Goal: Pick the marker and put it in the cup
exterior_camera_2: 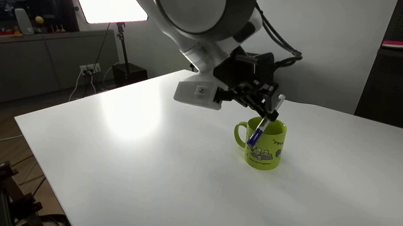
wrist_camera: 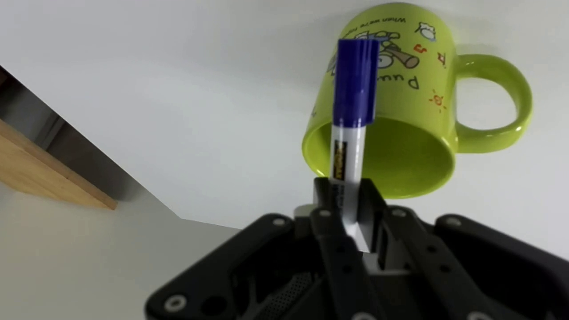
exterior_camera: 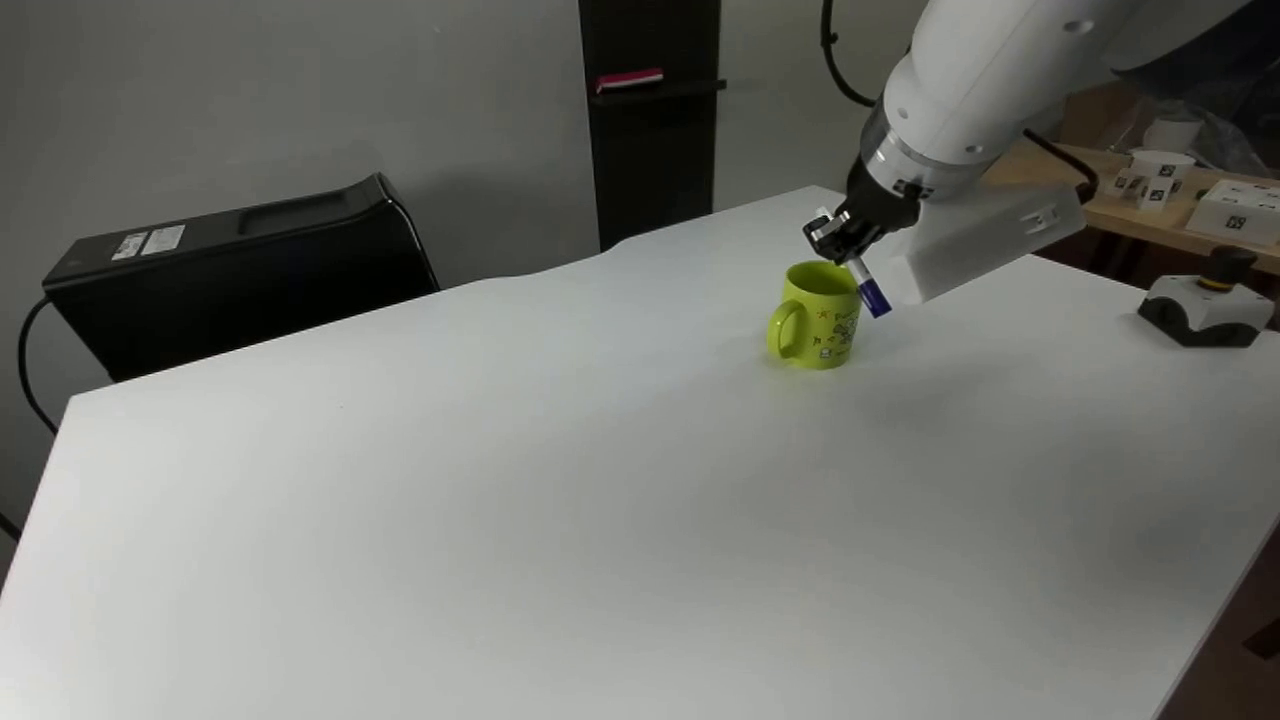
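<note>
The marker (wrist_camera: 346, 151), white with a dark blue-purple cap, is gripped by its barrel in my shut gripper (wrist_camera: 344, 195). It hangs tilted, cap end lowest, as both exterior views show. The lime-green cup (exterior_camera: 812, 330) stands upright on the white table, just below my gripper. In an exterior view the cap crosses in front of the printed wall of the cup (exterior_camera_2: 272, 152), outside its mouth. The wrist view has the marker lying over the near rim and side of the cup (wrist_camera: 413, 98), with the handle to the right. Whether marker and cup touch, I cannot tell.
A stop button box (exterior_camera: 1208, 300) sits on the table's right side in an exterior view. Behind the table stand a black case (exterior_camera: 250, 270) and a dark panel (exterior_camera: 650, 140). A wooden side table (exterior_camera: 1130, 205) holds white parts. A bright lamp (exterior_camera_2: 110, 1) stands beyond the table.
</note>
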